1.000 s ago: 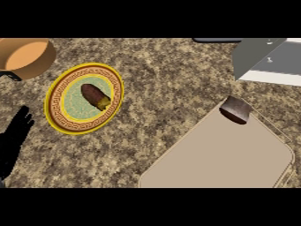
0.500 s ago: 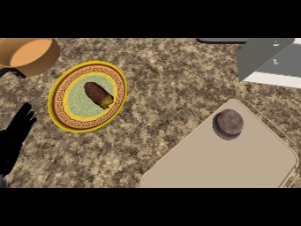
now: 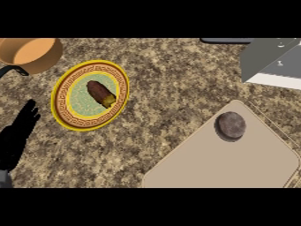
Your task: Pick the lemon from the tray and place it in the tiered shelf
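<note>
The dark round fruit (image 3: 231,126) on the tray (image 3: 231,170), right of centre, looks light, firm, apt to roll — pinch across its middle — while the left hand (image 3: 8,142) rests open, lower left.

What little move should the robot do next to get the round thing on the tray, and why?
Probably bring the right robot hand in over the tray, toward the round dark thing at its far end. No hand is near it: only the left robot hand shows, open at the lower left edge.
</note>
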You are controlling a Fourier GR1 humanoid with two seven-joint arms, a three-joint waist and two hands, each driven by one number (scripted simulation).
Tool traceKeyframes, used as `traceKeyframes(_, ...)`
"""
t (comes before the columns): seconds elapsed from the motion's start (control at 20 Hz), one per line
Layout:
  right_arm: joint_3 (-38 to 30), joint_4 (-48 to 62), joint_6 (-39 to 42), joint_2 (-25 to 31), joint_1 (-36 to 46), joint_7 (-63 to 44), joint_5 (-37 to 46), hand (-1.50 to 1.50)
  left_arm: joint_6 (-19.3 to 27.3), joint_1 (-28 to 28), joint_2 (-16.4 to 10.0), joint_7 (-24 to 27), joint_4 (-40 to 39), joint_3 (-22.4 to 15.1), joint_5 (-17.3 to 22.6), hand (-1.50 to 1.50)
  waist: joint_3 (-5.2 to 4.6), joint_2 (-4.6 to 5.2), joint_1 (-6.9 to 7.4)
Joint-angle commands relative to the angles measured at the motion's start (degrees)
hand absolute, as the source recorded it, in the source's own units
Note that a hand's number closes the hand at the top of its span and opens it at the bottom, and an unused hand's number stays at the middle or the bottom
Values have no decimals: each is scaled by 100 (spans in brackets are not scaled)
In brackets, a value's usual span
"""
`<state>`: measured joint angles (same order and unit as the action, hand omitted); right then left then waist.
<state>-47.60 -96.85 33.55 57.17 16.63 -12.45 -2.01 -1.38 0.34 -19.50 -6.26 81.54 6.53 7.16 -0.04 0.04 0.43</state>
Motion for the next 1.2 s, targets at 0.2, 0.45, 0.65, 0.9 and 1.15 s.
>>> traceKeyframes(0.2, 816, 1322, -469, 773, 802, 358, 559, 150, -179, 25, -14, 134, -98, 217, -5, 0, 2, 9, 42)
traceKeyframes(0.45, 1721, 1783, -1589, 375, 998, 995, 1675, 150, -63, 68, 199, 251, -133, 13, -245, 0, 5, 42, 144)
traceKeyframes(0.65, 2179, 2741, -1663, 591, 1596, 1358, 1830, 150, -340, -87, 27, 243, -229, 230, -71, 0, 2, 29, 101)
traceKeyframes(0.9, 2459, 3651, -1801, 464, 2243, 1571, 1940, 150, -346, 13, 9, 119, -77, 343, -51, 0, 3, 16, 95)
traceKeyframes(1.15, 2853, 4846, -1803, 470, 3268, 1681, 2242, 150, -229, -121, 267, 137, -205, 163, -199, 0, 2, 40, 154)
